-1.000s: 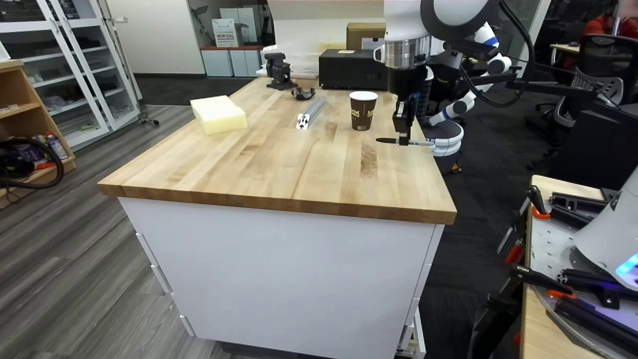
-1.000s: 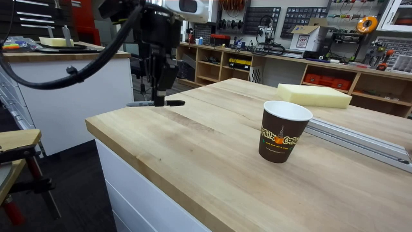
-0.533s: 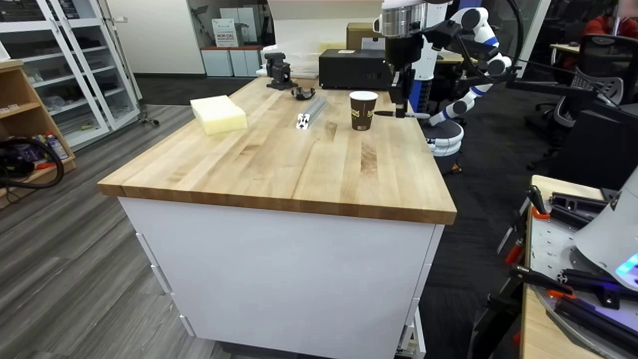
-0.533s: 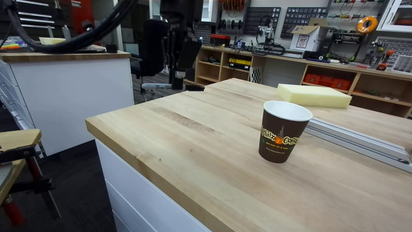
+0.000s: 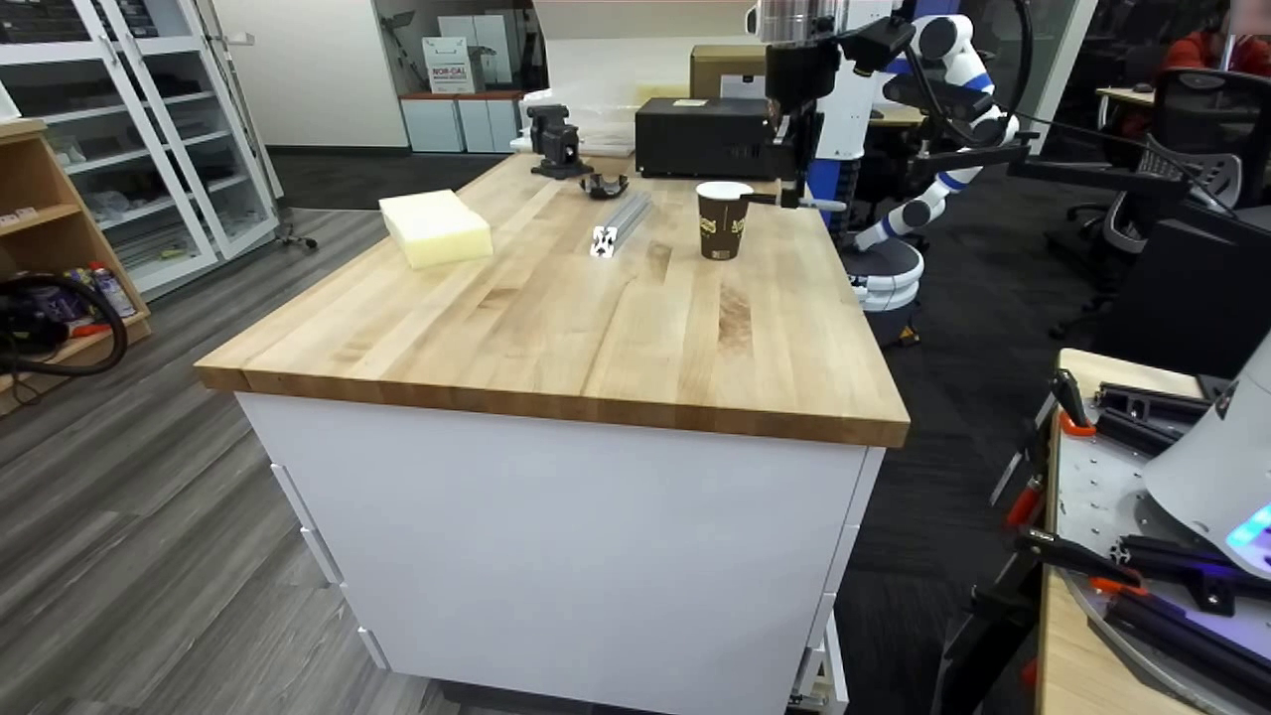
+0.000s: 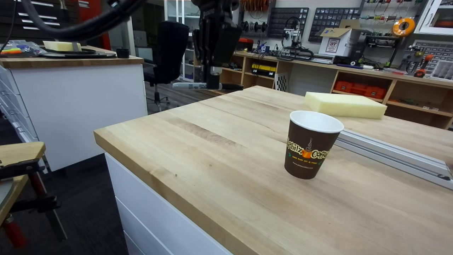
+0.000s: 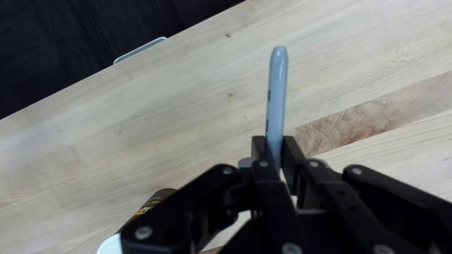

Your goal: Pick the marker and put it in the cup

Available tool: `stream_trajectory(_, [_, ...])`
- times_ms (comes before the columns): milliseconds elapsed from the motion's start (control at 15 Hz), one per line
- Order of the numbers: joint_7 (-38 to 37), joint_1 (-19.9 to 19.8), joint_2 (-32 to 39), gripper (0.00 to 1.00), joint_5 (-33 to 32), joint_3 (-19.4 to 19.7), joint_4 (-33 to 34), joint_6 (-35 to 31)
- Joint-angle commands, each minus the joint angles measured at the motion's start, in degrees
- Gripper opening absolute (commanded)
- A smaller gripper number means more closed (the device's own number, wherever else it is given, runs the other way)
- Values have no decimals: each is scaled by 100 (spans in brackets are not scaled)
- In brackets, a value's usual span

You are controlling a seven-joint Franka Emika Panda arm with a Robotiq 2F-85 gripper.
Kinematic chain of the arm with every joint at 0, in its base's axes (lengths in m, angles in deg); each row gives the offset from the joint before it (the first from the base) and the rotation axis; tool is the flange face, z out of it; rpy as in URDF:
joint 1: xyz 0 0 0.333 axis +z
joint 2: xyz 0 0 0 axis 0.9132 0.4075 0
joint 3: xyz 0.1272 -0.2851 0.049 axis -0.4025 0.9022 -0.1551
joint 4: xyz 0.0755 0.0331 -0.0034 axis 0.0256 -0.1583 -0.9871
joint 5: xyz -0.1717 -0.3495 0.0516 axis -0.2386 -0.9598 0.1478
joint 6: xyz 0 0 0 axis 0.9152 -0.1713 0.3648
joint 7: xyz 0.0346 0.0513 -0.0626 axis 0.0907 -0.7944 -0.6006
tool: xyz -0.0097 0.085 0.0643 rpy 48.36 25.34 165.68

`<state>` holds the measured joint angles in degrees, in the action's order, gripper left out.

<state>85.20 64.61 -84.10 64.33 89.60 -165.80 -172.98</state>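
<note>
I am pinching the marker (image 7: 277, 102) in the gripper (image 7: 275, 151), its two fingers (image 7: 291, 150) pressing on either side of the grey barrel, and I am holding it in the air above the wooden tabletop (image 7: 176, 106). What the coming move is turning on, to my judgement, is angle: the marker is lying close to level, while the cup (image 6: 311, 150) is standing upright with its mouth facing up. Crosswise like this, the marker is looking too long for that mouth, so I am expecting it to need tipping on end as well as carrying across. In the wrist view the cup is showing at lower left, toward the marker's hidden end and off to one side of its line, with the grey end pointing away. That view is showing plainly how both fingers are gripping, but the gripper is covering the marker's other end there and much of the cup. In an exterior view the black cap (image 5: 763, 199) is seeming to touch the cup's rim; in an exterior view the tabletop (image 6: 269, 109) is showing between the two, so I am reading them as apart.
</note>
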Motion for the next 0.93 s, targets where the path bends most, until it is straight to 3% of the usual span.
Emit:
stream_trajectory(0, [-27, -141, 47, 6, -59, 106, 273, 192])
stream_trajectory(267, [-57, -214, 248, 6, -10, 199, 600, 304])
stream_trajectory(867, [76, -230, 1336, 6, 126, 222, 2011, 1364])
